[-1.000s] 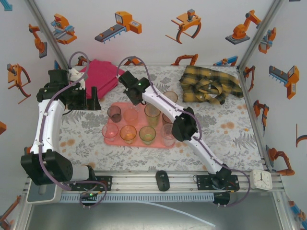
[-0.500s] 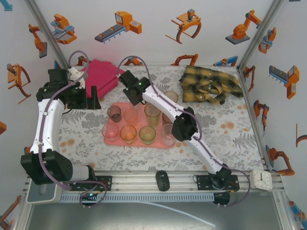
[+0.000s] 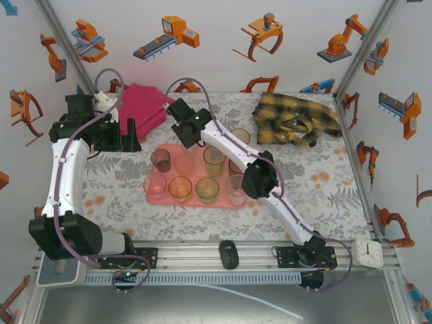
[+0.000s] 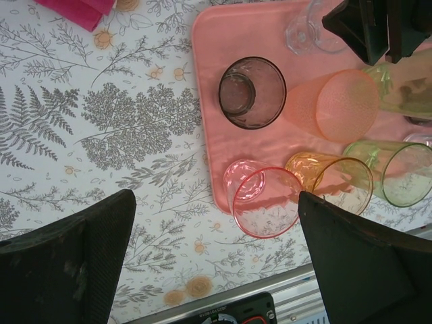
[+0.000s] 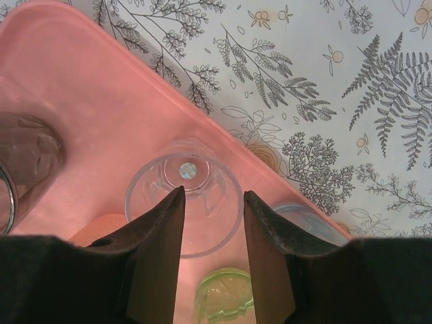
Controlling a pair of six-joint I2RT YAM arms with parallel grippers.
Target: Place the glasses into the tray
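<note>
The salmon-pink tray (image 3: pixel 192 200) lies mid-table with several glasses standing in it. My right gripper (image 3: pixel 192 143) hovers over the tray's far side. In the right wrist view its fingers (image 5: pixel 212 192) are open above a clear glass (image 5: pixel 185 170) that stands upright on the tray (image 5: pixel 81 101), with the right finger by the rim. A green glass (image 5: pixel 226 297) and a blue-grey glass (image 5: pixel 307 223) stand close by. My left gripper (image 3: pixel 129 135) is wide open left of the tray, over bare cloth (image 4: pixel 214 219). Ahead of it stand a dark glass (image 4: pixel 252 92), a pink glass (image 4: pixel 266 201) and an amber glass (image 4: pixel 331 179).
A folded magenta cloth (image 3: pixel 143 106) lies at the back left, close to my left gripper. A yellow plaid shirt (image 3: pixel 297 120) lies at the back right. The patterned tablecloth right of the tray is free. A small clock (image 3: pixel 366 251) sits at the near right rail.
My right gripper's jaws have parted, letting go of the clear glass, which stays on the tray. My left arm has drifted slightly back and to the left.
</note>
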